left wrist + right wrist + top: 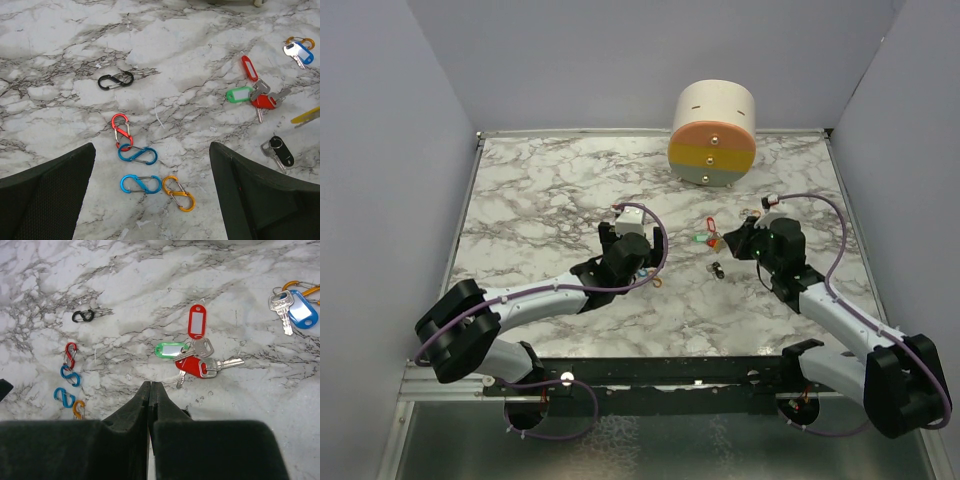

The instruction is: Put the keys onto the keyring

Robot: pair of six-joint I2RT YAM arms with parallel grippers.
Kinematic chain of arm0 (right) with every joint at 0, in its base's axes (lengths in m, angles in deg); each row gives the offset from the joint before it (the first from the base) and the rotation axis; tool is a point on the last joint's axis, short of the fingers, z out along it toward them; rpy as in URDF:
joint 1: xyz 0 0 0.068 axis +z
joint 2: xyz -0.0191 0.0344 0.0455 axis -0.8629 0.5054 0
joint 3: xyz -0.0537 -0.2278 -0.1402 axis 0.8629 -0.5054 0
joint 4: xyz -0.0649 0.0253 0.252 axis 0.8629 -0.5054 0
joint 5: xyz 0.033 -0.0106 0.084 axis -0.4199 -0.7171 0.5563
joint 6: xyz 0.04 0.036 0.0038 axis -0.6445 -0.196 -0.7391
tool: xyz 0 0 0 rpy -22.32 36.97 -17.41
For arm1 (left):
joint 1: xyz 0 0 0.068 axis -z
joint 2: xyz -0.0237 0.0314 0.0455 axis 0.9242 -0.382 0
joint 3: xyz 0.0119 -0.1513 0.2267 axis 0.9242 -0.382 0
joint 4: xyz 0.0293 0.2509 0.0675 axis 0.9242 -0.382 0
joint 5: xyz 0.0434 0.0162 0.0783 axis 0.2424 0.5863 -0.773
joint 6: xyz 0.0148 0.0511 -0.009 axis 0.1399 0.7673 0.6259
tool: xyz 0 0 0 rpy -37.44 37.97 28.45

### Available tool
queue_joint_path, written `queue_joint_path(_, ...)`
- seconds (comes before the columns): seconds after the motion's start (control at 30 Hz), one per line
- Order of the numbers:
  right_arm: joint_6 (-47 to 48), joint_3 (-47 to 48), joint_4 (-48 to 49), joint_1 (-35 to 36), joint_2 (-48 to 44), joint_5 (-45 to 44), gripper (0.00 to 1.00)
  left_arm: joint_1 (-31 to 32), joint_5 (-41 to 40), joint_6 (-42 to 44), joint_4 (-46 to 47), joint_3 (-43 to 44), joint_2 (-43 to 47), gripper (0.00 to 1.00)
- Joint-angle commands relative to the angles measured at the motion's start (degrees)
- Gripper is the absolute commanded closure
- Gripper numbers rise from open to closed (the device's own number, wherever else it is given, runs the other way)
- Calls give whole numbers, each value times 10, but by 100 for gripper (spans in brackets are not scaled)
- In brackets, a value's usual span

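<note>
The keys (195, 357) lie clustered at the centre of the right wrist view, with a blue-tagged key (295, 310) apart at the upper right. The right gripper (150, 386) is pressed together just below the cluster with nothing seen between its tips, so no key is judged to be in hand. The left gripper (151, 146) is held spread wide over the coloured clips (137, 154); opened right jaws and a low approach would be called for, and bare marble table (540, 200) is left all round, its edges well away.
</note>
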Motion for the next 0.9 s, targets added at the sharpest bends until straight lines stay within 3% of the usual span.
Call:
queue_joint_path(0.0,28,-8,2,9,-27,23,99,-3,-4,1,18,-1,-13,1)
queue_joint_path(0.27,44,-7,4,36,-39,36,99,-9,10,3,18,8,-42,1)
queue_joint_path(0.57,52,4,7,100,-16,-11,99,-46,19,-54,-68,53,-112,4)
queue_joint_path(0.87,57,8,12,123,-3,-34,99,-71,35,-62,-53,68,-158,6)
